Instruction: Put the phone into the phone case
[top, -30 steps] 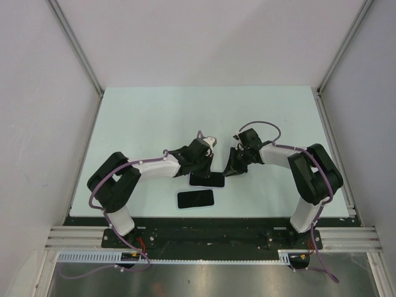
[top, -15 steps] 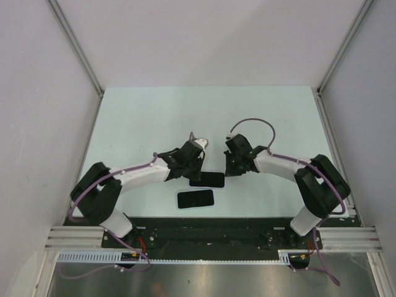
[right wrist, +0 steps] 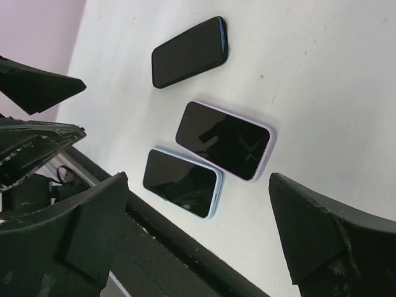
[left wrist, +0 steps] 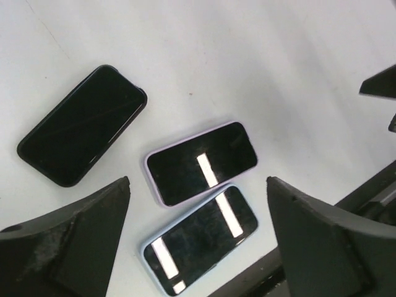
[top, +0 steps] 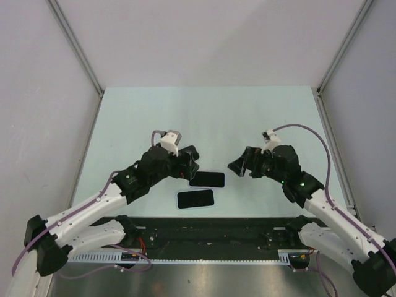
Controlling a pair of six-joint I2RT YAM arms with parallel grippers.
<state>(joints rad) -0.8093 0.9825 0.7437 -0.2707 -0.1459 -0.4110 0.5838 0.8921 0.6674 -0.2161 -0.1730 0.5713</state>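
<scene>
Since both claws hang spread and empty over the near edge of the pale green flat counter [top: 260, 117], we judge the step in hand to be backing away after letting go. Our left gripper [left wrist: 198, 182], left of centre, has its 2 black wedge fingers wide apart. Our right gripper [right wrist: 198, 179] faces it from the right, equally wide and gripping nothing.

Between them, by the middle of the near edge, lie 3 slabs:
- A glossy phone in a pale-blue rim [left wrist: 201, 238] lies closest to that edge.
- A glossy phone in a lilac rim [left wrist: 202, 162] lies just behind it.
- A matt black slab with a bluish side [left wrist: 80, 127] lies farther back and left, hidden under the left arm from above.

We cannot tell which one is the empty case. We should keep drawing both open claws back from the slabs. The fingers must stay off the 2 rimmed phones, which lie just beside each other.
</scene>
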